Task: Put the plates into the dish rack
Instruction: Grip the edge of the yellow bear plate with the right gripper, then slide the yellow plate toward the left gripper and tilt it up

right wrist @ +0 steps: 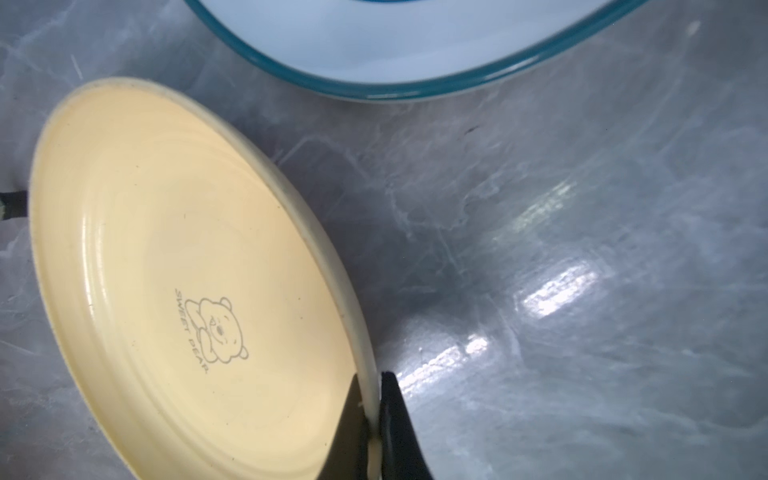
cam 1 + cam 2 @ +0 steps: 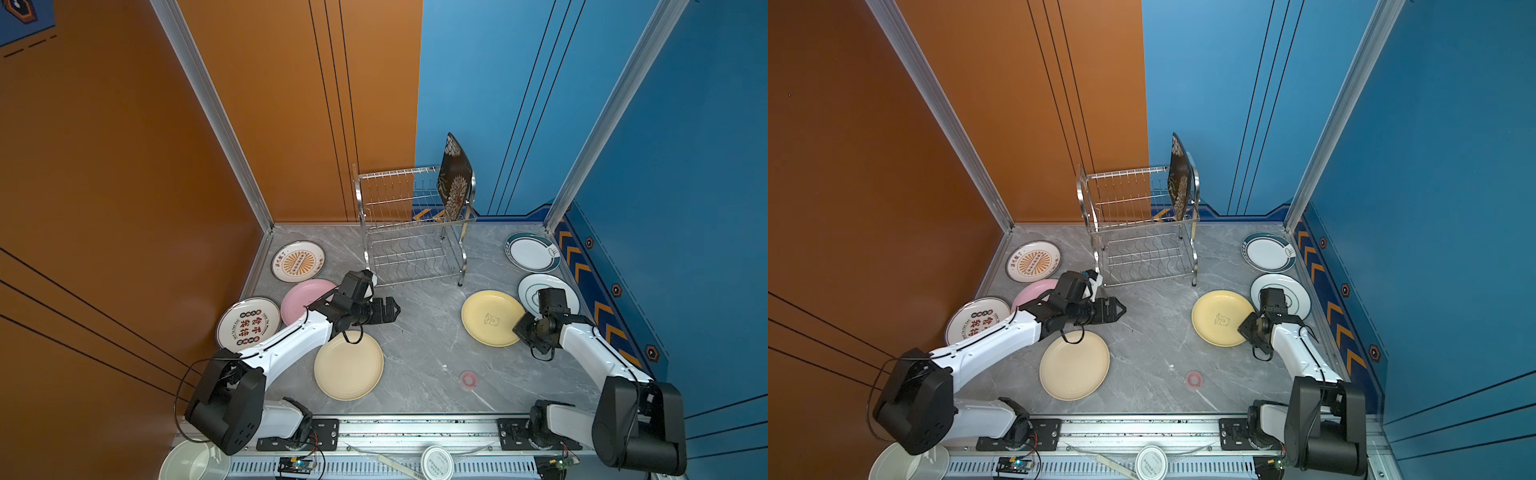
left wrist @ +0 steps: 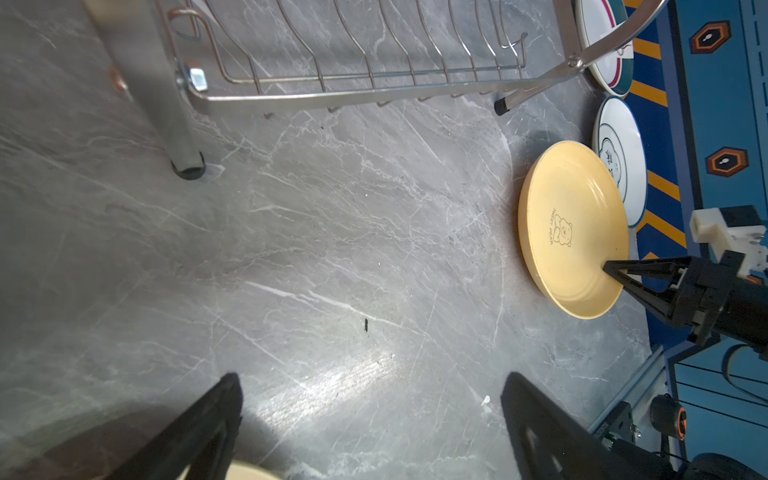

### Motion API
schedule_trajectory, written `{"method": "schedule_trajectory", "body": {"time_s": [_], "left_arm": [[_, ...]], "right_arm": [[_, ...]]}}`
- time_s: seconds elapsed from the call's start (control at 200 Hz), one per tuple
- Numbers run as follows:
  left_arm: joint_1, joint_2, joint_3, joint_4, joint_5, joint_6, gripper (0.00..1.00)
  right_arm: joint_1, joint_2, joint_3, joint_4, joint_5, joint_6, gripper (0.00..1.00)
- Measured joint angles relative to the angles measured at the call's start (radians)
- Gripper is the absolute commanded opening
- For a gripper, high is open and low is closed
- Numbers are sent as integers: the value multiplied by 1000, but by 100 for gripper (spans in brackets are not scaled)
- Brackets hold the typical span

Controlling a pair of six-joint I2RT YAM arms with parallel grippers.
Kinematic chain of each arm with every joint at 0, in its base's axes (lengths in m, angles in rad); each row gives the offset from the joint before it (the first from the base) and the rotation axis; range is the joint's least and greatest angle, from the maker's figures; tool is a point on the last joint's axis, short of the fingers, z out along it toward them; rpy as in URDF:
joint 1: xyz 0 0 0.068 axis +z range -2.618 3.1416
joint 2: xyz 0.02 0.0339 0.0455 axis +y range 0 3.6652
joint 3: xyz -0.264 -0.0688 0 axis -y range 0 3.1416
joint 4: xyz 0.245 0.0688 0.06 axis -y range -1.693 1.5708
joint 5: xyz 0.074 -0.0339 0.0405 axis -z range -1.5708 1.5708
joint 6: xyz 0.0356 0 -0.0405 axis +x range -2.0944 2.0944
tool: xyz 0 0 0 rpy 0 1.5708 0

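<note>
Right fingers (image 1: 395, 419) pinched narrow on the rim of the yellow bear plate (image 1: 187, 270), one finger inside the lip and one outside. In both top views the bite is at roughly 4 o'clock on the plate. Can't tell if that edge is off the surface (image 2: 415, 340). Left fingers (image 3: 199, 432) wide apart, holding nothing, over bare surface near the middle. The bear plate lies at 3 o'clock on the surface, with a teal-rimmed plate (image 1: 415, 41) just beside it at about 2 o'clock. Dish rack (image 2: 411, 232) is at 12 o'clock, and the black floral plate (image 2: 455, 178) stands upright at the 3 o'clock end of its top tier; slots toward 9 o'clock are free. Handling guess: stiff and glossy, so slippery. Weight unclear; chips if dropped. An edge pinch lets the plate swing or pivot, so a deeper bite over the lip looks safer, then tip it on edge for the prongs.
</note>
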Motion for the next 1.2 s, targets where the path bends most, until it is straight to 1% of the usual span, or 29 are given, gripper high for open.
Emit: {"method": "schedule_trajectory", "body": {"time_s": [0.185,0.34,0.581,0.706,0.866,0.946,0.956,0.971,1.201], "left_arm": [[0,24,1,40,58,-13,99],[0,47,14,90,131,-24,100],[13,76,24,148,246,-26,97],[16,88,25,175,306,-30,95],[16,92,25,219,373,-49,91],[16,92,25,255,403,-65,87],[16,92,25,259,407,-69,84],[16,92,25,267,412,-71,82],[21,95,25,351,461,-117,57]], "right_arm": [[100,-89,21,-78,0,-21,0],[202,-126,64,-109,-3,-35,0],[357,-128,151,-118,-39,-68,0],[414,-118,196,-115,-79,-87,0],[470,-68,251,-104,-120,-113,0],[492,-47,265,-95,-135,-121,0],[495,-44,266,-93,-136,-122,0],[498,-41,268,-90,-138,-125,0],[535,19,313,-60,-175,-146,0]]}}
